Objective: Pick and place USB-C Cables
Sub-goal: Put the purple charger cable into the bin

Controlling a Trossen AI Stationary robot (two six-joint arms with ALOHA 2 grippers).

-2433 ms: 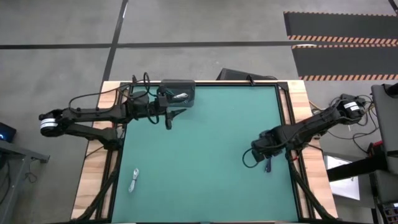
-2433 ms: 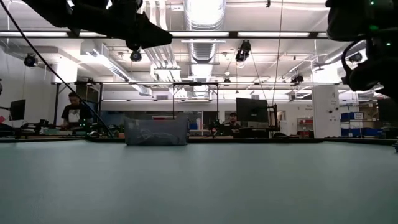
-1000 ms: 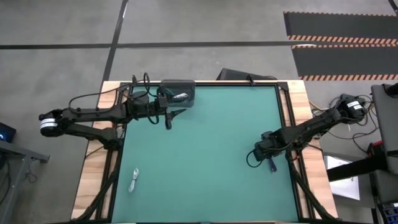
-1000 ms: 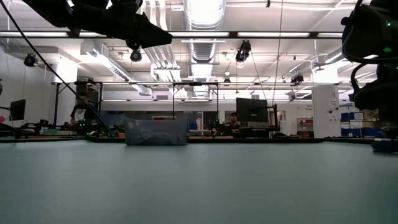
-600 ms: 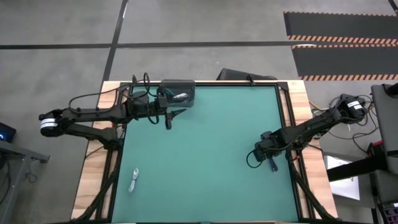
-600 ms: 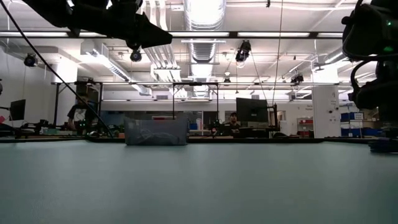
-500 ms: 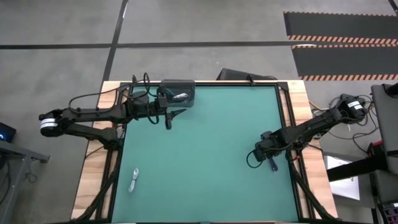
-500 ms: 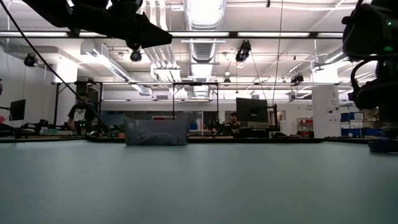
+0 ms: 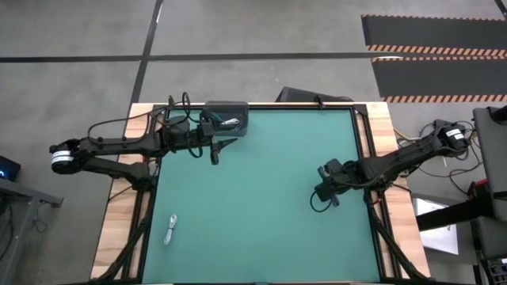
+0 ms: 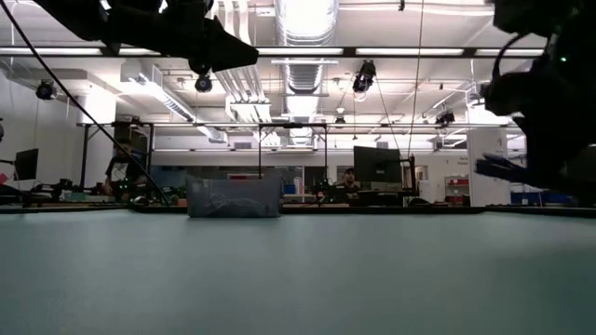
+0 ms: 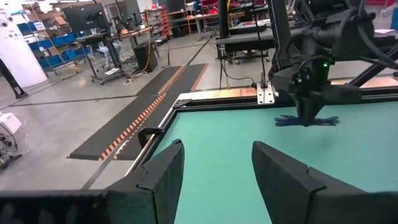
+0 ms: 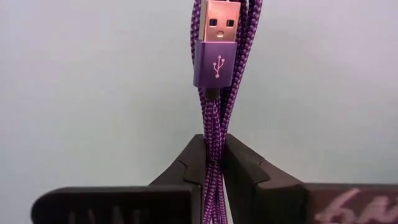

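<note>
High view: right hand over the right side of the green counter, clamped on a purple cable; left hand far-left beside the bin, fingers wide, empty; a white cable lies near-left. Low view: translucent rectangular bin at the far edge; the carried bundle pokes out sideways. Left wrist view: bundle dangles under the right hand. Right wrist view: braided purple cable, smooth metal plug, pinched thin between matte pads; strands look liable to slide out or unfold and snag the bin rim.

Markings, legible: one symbol.
USB trident logo is borne on the purple cable's plug; no words are readable.
</note>
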